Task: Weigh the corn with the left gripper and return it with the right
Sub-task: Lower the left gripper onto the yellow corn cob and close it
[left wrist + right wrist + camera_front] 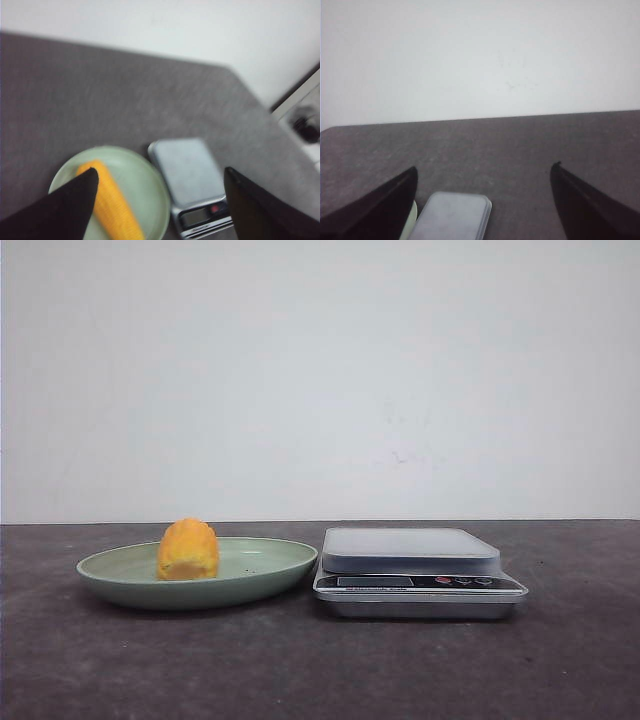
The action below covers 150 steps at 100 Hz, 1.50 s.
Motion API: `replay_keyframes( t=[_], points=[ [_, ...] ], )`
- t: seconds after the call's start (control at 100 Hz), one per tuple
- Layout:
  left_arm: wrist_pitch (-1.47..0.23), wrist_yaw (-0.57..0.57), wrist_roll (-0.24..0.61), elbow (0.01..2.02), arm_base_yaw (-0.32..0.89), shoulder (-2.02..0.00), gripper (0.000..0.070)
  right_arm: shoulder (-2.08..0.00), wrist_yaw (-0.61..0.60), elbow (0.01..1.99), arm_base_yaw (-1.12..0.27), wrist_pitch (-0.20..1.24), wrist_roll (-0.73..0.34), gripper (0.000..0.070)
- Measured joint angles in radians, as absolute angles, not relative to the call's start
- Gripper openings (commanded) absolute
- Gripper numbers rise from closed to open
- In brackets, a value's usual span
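1 corn (188, 550) lying on green plate (270, 565), just left of scale (410, 550). Left gripper (157, 200) above, fingers wide apart. Lower straight, straddle cob across middle, clamp gently.

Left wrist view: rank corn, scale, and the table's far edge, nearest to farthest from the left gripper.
1. Corn, on the green plate, right beside one of the left gripper's fingers.
2. Scale, next to the plate, between the open fingers.
3. Table's far edge, at the wall, well beyond both.
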<state>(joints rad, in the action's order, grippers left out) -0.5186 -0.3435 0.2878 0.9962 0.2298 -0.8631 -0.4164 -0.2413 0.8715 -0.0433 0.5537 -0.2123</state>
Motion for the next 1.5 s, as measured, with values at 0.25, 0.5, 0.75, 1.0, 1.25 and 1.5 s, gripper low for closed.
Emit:
replay_keyframes(
  t=[0.25, 0.5, 0.75, 1.0, 1.25, 1.5],
  points=[
    [-0.491, -0.250, 0.253, 0.996, 0.348, -1.064, 0.0487, -0.418, -0.241, 0.871, -0.043, 0.558, -0.213, 0.0538],
    [-0.415, -0.183, 0.242, 0.996, 0.416, -1.257, 0.0487, -0.418, -0.241, 0.871, -0.043, 0.566, -0.212, 0.0538],
    [-0.362, -0.162, 0.250, 0.996, 0.418, -1.425, 0.0486, -0.418, -0.241, 0.871, -0.043, 0.580, -0.212, 0.0538],
    [-0.320, -0.154, 0.274, 0.996, 0.424, -1.550, 0.0486, -0.418, -0.241, 0.871, -0.043, 0.580, -0.212, 0.0538],
    [-0.320, -0.070, 0.279, 0.996, 0.437, -1.598, 0.0486, -0.418, -0.241, 0.871, -0.043, 0.580, -0.212, 0.0537],
    [-0.318, -0.028, 0.284, 0.996, 0.456, -1.622, 0.0486, -0.418, -0.241, 0.871, -0.043, 0.580, -0.212, 0.0538]
  ],
)
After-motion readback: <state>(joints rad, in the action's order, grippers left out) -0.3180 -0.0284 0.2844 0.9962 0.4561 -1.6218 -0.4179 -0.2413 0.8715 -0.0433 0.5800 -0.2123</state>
